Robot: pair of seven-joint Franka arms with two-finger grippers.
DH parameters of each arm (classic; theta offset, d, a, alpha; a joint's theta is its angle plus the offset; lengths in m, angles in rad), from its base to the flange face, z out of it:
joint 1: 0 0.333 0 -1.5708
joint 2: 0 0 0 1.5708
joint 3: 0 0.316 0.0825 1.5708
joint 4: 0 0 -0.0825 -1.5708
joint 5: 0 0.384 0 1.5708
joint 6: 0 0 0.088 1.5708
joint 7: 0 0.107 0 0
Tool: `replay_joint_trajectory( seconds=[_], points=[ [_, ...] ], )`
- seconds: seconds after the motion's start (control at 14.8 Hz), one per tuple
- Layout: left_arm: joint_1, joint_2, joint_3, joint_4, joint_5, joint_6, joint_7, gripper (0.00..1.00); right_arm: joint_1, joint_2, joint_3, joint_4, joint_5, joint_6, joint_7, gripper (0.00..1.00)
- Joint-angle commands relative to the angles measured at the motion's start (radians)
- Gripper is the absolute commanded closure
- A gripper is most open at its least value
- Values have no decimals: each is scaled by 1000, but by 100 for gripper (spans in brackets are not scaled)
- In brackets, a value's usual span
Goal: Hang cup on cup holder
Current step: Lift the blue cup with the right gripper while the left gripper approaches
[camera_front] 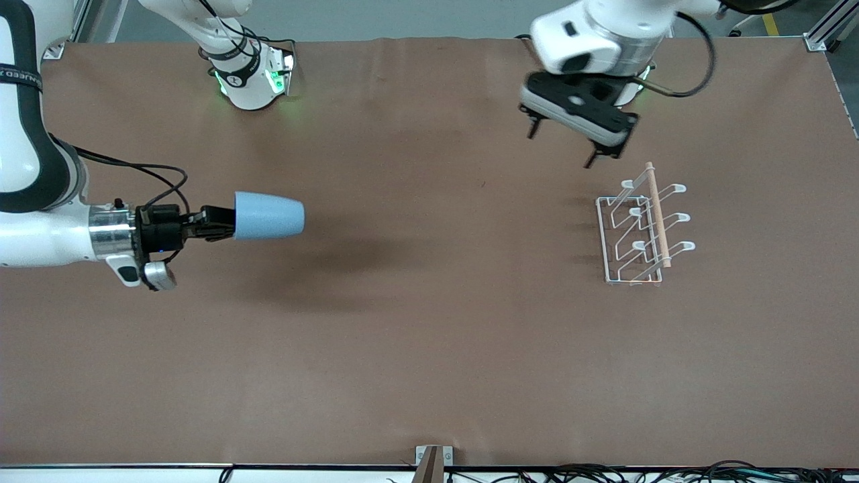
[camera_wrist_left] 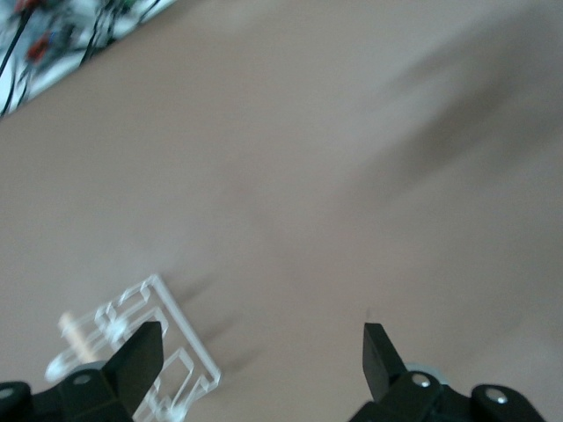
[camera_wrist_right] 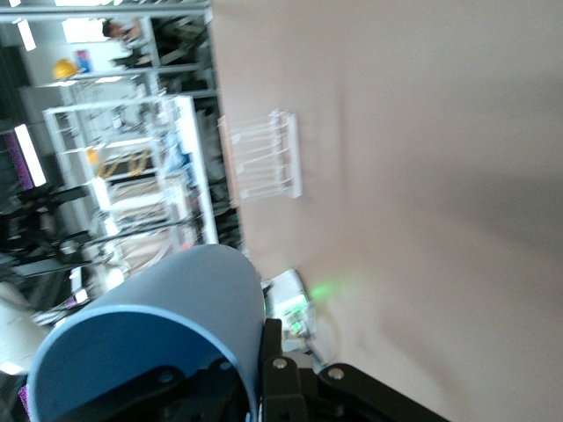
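two grippers: right gripper [camera_front: 213, 225] clenches the cup [camera_front: 268, 216] over the table [camera_front: 429, 349]; left gripper [camera_front: 562, 144] spread above the cup holder [camera_front: 641, 228].

Brown table [camera_front: 429, 349], cables [camera_front: 637, 475] along its camera-side edge

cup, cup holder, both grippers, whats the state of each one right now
cup: held on its side in the air by the right gripper, not yet on the rack
cup holder: upright on the table toward the left arm's end, all prongs bare
right gripper: shut on the cup's rim, over the table
left gripper: open, empty, over the table beside the cup holder
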State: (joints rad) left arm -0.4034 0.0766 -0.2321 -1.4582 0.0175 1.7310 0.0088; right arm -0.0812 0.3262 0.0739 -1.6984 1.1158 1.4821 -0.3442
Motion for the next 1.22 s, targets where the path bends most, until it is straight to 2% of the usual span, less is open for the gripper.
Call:
replay_joint_trajectory(
  seconds=[0.0, 0.2, 0.54, 0.81, 1.15],
  points=[
    [-44, 46, 8, 41, 1, 103, 91, 0, 30, -13, -2, -23, 78, -51, -7, 100],
    [-73, 60, 8, 41, 1, 215, 143, 0, 86, -12, -3, -24, 76, -52, -2, 100],
    [-162, 94, 8, 58, -17, 271, 102, 0, 155, -12, -2, -20, 81, -51, 51, 100],
    [-207, 117, 8, 62, -122, 271, 94, 0, 192, -12, -2, -12, 97, -39, 48, 100],
    [-282, 164, 8, 78, -125, 327, 68, 0, 215, -9, -3, -3, 143, -36, 48, 100]
  ],
)
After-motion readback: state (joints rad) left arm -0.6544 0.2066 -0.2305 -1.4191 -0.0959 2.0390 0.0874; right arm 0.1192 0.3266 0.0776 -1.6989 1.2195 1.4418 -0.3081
